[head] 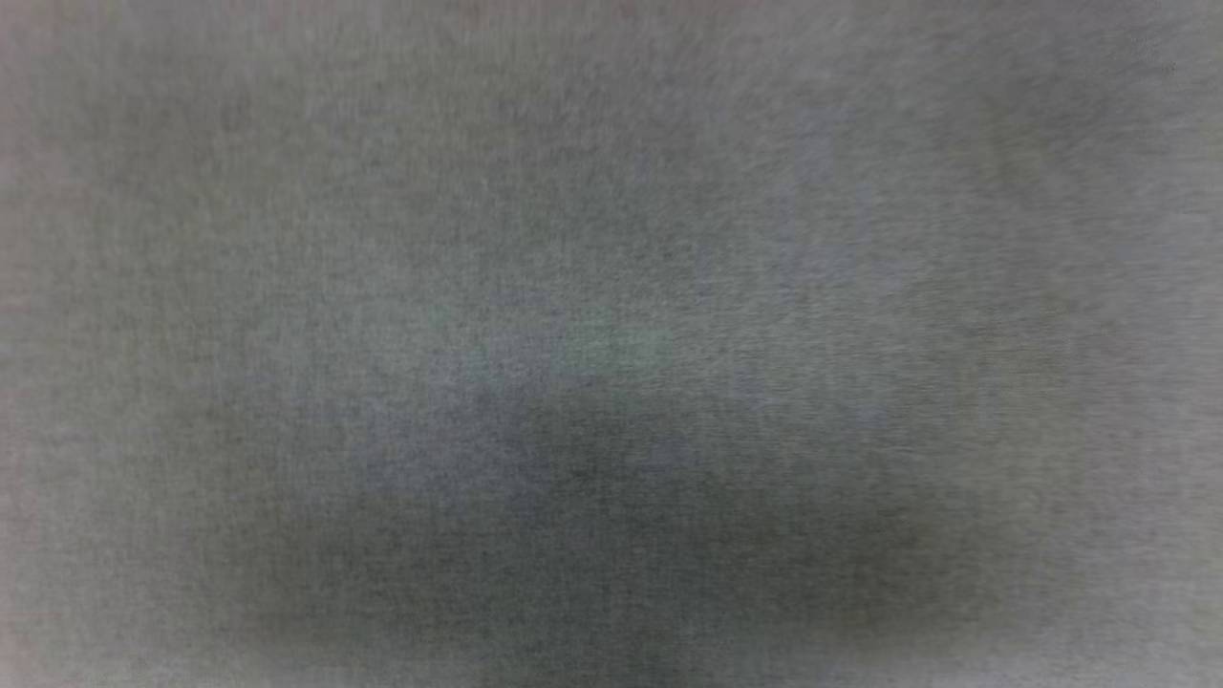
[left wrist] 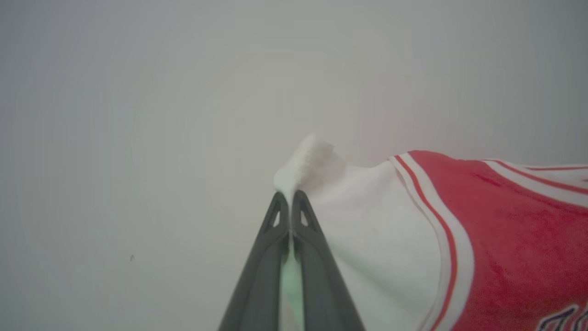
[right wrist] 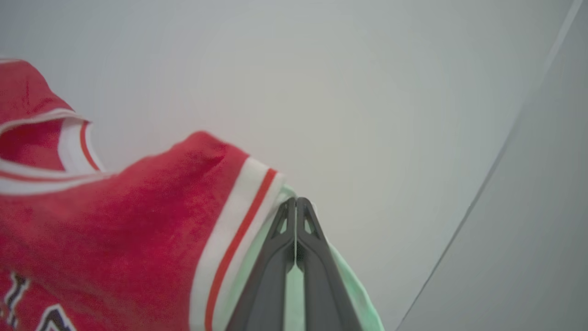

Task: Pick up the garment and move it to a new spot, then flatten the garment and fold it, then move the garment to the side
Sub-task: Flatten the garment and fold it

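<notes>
- The left claw (left wrist: 290, 195) had its 2 dark fingers pressed together on a tuft of the white sleeve (left wrist: 381, 230) of the red jersey (left wrist: 505, 220). The cloth bunched up just past the tips.
- From that pinch the red jersey ran off toward the right of the left wrist view. Its striped trim (left wrist: 441, 230) was drawn in a smooth curve, which suggested the fabric was kept in tension, probably to spread it flat or carry it.
- The right claw (right wrist: 296, 202) was likewise closed on cloth, gripping a pale sleeve edge just beside the striped trim on the shirt's other side.
- Holding the 2 sleeves apart looked like a sensible way to keep the body of the shirt open between the arms.
- The black lettering (right wrist: 50, 317) was cut off at the frame edges and unreadable.
- Whether the red jersey hung clear of the tabletop (left wrist: 138, 138) or dragged on it could not be told.
- The head view was a grey blur with nothing distinguishable in it.
- A nearly straight line (right wrist: 482, 193) at the right of the right wrist view may have been a seam in the pale wall or panel behind.
</notes>
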`<state>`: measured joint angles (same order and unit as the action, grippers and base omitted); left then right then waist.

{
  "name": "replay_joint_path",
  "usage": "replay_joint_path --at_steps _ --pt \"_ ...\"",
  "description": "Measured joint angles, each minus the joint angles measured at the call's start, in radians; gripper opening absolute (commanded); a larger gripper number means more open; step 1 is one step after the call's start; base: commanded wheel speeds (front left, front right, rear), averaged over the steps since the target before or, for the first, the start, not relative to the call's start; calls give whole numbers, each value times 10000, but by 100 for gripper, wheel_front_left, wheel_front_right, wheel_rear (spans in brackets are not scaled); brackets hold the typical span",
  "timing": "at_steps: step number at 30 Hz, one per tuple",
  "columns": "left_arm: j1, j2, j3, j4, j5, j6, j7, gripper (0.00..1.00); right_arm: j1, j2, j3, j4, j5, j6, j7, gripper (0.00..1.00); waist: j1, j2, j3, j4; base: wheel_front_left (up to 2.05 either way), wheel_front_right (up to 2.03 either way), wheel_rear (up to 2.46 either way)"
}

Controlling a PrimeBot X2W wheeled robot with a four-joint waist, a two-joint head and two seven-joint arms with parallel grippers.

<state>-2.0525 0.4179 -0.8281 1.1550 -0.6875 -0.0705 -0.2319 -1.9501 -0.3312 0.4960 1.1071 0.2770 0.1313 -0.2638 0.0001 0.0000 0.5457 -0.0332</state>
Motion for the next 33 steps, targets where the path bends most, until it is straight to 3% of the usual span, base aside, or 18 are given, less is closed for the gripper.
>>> replay_joint_path --at_steps 7,11,16,22,27,33 --pt "1269 -247 36 284 -107 -328 -280 0 1731 876 -1315 -823 -1708 0 2 0 -1 0 870 459 0 0 0" --pt "2235 -240 205 217 -278 -437 -295 0 2517 1018 -1394 -1057 -1576 0 0 0 0 0 729 646 0 0 0" --pt "4071 -199 322 54 -420 -529 -314 0 3947 857 -805 -968 -487 0 13 0 0 0 119 823 0 0 0" --pt "6618 -4 472 -410 -727 -573 -314 0 6380 84 290 -1641 1505 0 424 0 -1 0 -1080 918 0 0 0" --pt "8938 330 717 -1185 -1034 -587 -322 0 8781 -727 836 -2957 2963 0 1003 0 0 0 -2244 862 0 0 0" --pt "11988 803 1254 -2826 -1223 -334 -322 0 11875 -1693 759 -4761 4069 0 1453 0 0 0 -3536 746 0 0 0"
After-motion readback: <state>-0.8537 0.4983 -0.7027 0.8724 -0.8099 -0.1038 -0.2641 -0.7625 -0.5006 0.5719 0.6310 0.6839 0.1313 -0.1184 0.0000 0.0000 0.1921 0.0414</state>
